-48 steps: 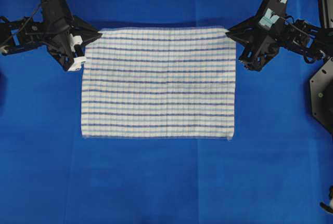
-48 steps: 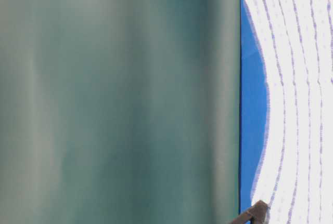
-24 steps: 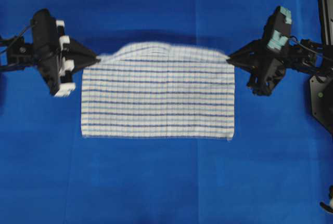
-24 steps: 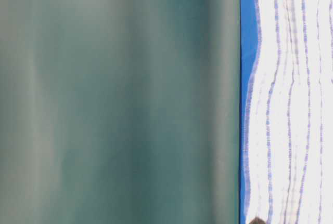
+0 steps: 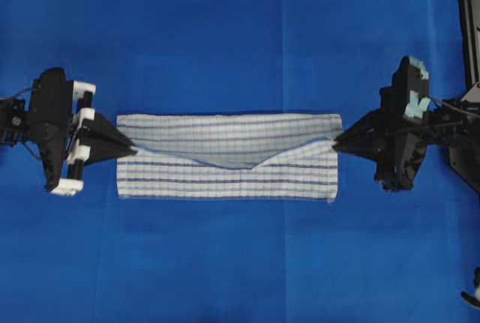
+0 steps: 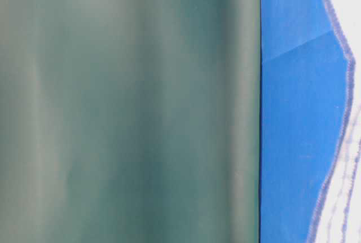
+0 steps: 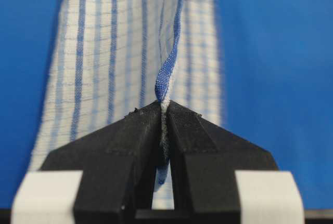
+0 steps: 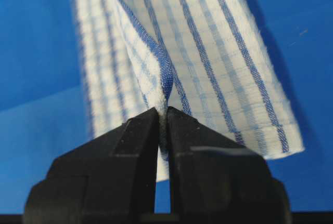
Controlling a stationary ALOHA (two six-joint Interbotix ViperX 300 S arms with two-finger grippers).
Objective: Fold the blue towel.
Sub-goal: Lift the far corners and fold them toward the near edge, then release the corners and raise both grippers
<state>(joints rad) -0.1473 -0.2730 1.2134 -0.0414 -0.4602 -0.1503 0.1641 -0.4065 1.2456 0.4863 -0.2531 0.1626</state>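
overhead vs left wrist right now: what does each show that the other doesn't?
Only overhead: both pincers at once, left pincer and right pincer, each at a corner of the blue-striped towel, whose carried edge sags in the middle over the flat lower part. Only left wrist: the left pincer shut on the towel's blue hem. Both: the striped towel lying on the plain blue sheet.

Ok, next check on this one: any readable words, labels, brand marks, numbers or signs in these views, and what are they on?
None can be read in any view.
blue-striped towel: only woven stripes, no tag or print visible.
left gripper and right gripper: plain black fingers, each shut on a towel corner, no lettering; the white and teal parts on the wrists carry no marks that show.
blue sheet: plain.
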